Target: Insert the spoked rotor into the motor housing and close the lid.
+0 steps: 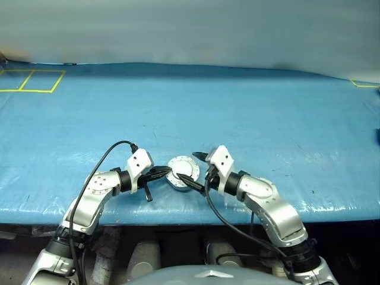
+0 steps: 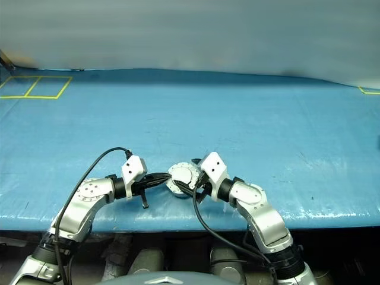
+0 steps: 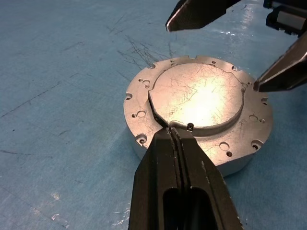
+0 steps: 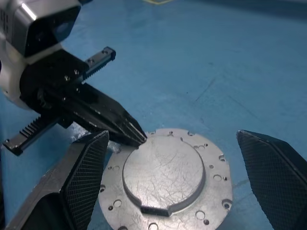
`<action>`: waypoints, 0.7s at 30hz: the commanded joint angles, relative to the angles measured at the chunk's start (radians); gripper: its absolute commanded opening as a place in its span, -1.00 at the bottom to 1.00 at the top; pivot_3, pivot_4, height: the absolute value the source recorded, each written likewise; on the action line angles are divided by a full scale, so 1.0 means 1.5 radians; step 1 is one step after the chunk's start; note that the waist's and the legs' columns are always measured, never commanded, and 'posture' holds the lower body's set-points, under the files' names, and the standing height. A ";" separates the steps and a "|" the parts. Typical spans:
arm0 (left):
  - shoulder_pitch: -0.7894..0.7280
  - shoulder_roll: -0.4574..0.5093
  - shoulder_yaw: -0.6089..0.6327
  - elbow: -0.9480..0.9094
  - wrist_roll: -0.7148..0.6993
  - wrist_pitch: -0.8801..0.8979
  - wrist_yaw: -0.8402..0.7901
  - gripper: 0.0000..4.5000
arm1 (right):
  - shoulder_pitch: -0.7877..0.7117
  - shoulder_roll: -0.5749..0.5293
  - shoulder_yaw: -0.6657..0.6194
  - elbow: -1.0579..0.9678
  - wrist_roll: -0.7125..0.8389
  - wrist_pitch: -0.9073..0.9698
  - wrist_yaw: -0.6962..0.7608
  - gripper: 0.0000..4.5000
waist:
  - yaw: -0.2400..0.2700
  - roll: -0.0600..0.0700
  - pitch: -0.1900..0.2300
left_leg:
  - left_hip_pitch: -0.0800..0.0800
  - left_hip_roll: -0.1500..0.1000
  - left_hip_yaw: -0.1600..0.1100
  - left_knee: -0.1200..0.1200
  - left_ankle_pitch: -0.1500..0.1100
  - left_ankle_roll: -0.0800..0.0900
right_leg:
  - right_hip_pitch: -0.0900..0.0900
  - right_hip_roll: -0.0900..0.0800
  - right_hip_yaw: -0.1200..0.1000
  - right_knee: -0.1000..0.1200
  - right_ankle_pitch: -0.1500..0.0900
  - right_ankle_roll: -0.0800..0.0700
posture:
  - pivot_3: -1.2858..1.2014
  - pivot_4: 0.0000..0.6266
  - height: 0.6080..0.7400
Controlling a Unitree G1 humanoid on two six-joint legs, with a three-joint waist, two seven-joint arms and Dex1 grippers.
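Head cams look fwd/down over table (image 1: 249, 107); both wrist cams close, sharing the lid (image 3: 199, 98).

arms: silver-grey rounded metal shells with black joint rings
wrist blocks: white angular housings with small dark screw dots
cables: black, looping from each wrist back along the arm
left gripper (image 4: 128, 132): glossy black tapered fingers, toothed black rack rails
right gripper (image 4: 175, 184): black fingers with cross-hatched pads
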 commanded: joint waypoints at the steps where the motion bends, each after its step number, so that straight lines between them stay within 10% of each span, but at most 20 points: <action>1: 0.010 0.000 -0.026 0.021 0.017 0.011 -0.008 -1.00 | 0.011 0.024 -0.087 -0.049 0.104 0.051 -0.028 0.99 | 0.000 0.000 0.000 | 0.000 0.000 0.000 0.000 0.000 0.000 | 0.000 0.000 0.000 0.000 0.000 0.000 | 0.03 -0.52 1.00; 8: 0.012 -0.001 -0.024 0.025 0.018 0.005 -0.008 -1.00 | 0.075 0.034 -0.272 0.017 0.353 0.330 -0.102 0.99 | 0.000 0.001 0.000 | 0.000 0.000 0.000 -0.001 0.000 0.000 | 0.000 0.000 0.000 0.000 0.000 0.000 | 0.03 -0.52 1.00; 21: 0.008 -0.005 -0.015 0.039 0.010 -0.006 -0.022 -1.00 | 0.075 0.095 -0.235 0.099 0.425 0.398 -0.137 0.99 | -0.006 0.003 -0.001 | 0.000 0.000 0.000 -0.001 0.000 0.000 | -0.001 0.000 0.000 -0.001 0.000 -0.001 | 0.03 -0.52 1.00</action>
